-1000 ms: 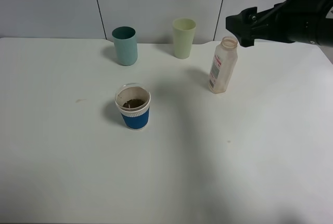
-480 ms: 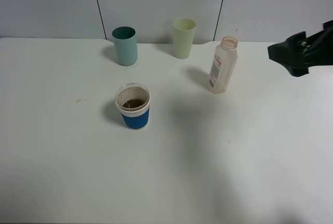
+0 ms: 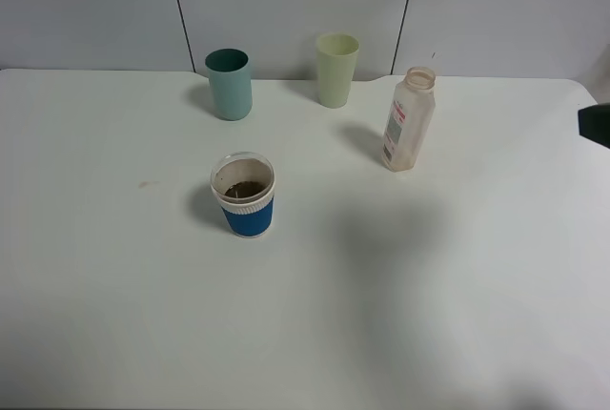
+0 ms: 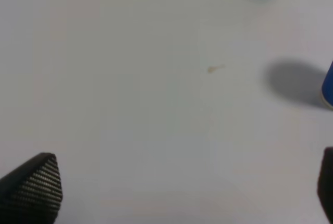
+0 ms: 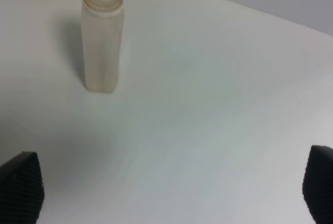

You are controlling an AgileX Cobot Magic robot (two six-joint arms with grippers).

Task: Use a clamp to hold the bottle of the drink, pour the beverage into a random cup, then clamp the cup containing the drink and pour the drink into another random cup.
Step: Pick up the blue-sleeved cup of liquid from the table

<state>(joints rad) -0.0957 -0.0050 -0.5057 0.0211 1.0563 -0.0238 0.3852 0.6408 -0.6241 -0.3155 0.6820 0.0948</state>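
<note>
The table (image 3: 114, 315) carries everything upright and apart. The bottle (image 3: 408, 124) stands toward the right and looks emptied. The teal cup (image 3: 230, 86) sits at the back left, with a pale cup (image 3: 336, 71) further right. The blue cup (image 3: 245, 202) is nearer the middle, with brown drink (image 3: 245, 188) low inside. The left gripper (image 4: 179, 190) and right gripper (image 5: 169, 190) both hang with fingers spread wide, holding nothing. The blue cup's turn looks due. The left gripper, being nearer, should probably close on its blue lower body rather than the clear rim, lift it level, then tip slowly over the teal cup's mouth.
</note>
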